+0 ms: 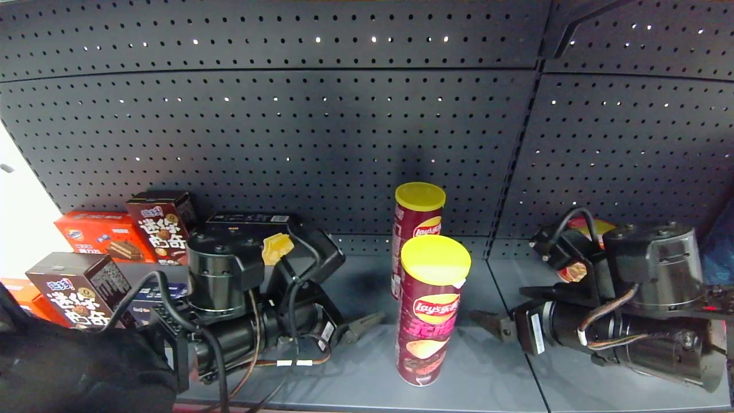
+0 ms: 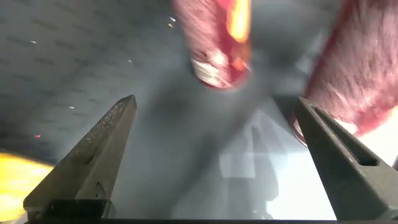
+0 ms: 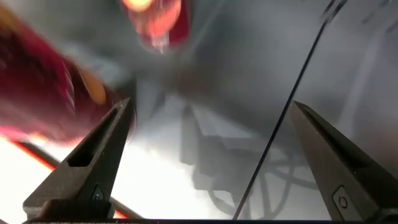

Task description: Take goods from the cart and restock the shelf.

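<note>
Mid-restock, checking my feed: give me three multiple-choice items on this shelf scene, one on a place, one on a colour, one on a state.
1. Where does the front chip can stand?
A. Between the left gripper and the right gripper
B. Lying in a cart
C. On the floor

2. What colour is the front chip can's lid?
A. Red
B. Yellow
C. Black

3. How is the left gripper?
A. Shut on the front chip can
B. Shut, holding nothing
C. Open, holding nothing

Answers: 1 A, the head view shows a gripper tip on each side of the can. 2 B, its top is plainly yellow. 3 C, the left wrist view shows the fingers spread wide with nothing gripped between them.
</note>
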You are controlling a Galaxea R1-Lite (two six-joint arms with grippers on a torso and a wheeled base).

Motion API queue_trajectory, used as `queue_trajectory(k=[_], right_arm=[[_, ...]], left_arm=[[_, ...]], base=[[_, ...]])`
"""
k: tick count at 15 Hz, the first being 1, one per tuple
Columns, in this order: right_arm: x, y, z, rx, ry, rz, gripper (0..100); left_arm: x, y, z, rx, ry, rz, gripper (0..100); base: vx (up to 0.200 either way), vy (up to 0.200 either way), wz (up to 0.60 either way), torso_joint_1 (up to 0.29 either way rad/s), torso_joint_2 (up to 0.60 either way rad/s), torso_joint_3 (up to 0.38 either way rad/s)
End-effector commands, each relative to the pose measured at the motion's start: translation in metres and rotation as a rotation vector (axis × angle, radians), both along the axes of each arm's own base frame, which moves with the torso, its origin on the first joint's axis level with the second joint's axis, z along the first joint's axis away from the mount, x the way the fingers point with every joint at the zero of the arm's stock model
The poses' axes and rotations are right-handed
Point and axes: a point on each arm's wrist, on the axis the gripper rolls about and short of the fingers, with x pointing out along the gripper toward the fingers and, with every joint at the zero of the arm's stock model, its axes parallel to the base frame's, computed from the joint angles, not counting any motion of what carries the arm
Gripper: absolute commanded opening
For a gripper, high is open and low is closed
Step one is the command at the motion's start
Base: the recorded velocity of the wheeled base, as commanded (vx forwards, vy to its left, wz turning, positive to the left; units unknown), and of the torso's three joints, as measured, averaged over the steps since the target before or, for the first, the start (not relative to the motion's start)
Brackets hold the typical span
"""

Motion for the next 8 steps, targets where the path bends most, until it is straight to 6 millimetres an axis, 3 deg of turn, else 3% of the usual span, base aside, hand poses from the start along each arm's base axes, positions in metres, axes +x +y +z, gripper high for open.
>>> queue_trajectory(k=[1,4,6,8], right_arm=[[0.003,-0.007,0.028,0.06,-0.093,-0.033,100],[-0.008,-0.024,0.049,0.108,-0.168,-0.066,100],[-0.037,-0.047,0.069,0.156,-0.26,-0.093,100],[-0.05,-0.068,0.073,0.169,-0.3,-0.155,100]], left_arm=[[-0.005,0.02,0.032,-0.058,-0.095,0.052,100],[-0.011,0.042,0.055,-0.096,-0.169,0.113,100],[-0.025,0.078,0.08,-0.133,-0.263,0.221,100],[-0.037,0.099,0.088,-0.15,-0.299,0.284,100]], base=[[0.0,0.0,0.0,0.0,0.0,0.0],[0.0,0.0,0.0,0.0,0.0,0.0],[0.0,0.0,0.0,0.0,0.0,0.0],[0.0,0.0,0.0,0.0,0.0,0.0]])
